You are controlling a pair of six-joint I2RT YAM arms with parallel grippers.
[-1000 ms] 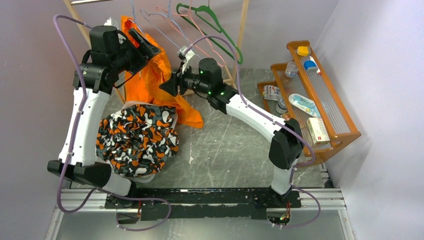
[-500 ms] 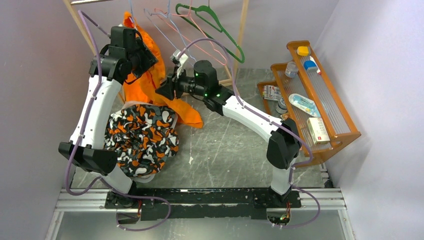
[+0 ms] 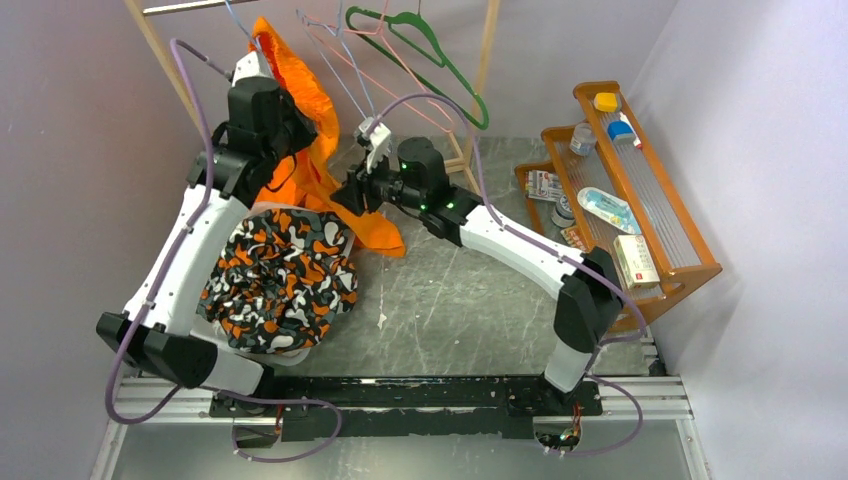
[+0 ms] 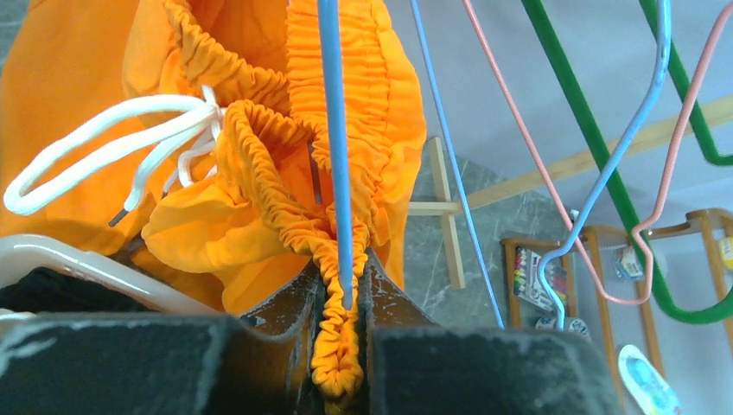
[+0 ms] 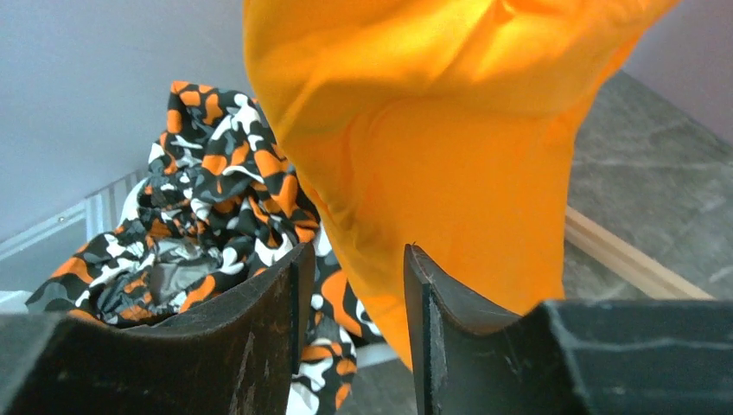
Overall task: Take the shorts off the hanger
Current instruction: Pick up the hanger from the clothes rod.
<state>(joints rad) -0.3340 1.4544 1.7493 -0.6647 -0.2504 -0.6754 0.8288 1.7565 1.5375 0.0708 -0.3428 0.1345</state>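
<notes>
Shorts (image 4: 251, 216) hang on the blue hanger (image 4: 333, 130), not yet removed; left hand (image 4: 340, 290) grips their waistband with the wire, right hand (image 5: 354, 264) is open beside them

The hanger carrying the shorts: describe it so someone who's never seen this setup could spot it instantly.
Find the wooden rack at the back of the table and look at its left end. There a blue wire hanger carries the orange shorts. The pink hanger and green hanger beside it hang bare, and the left tool pinches its wire with the waistband.
</notes>
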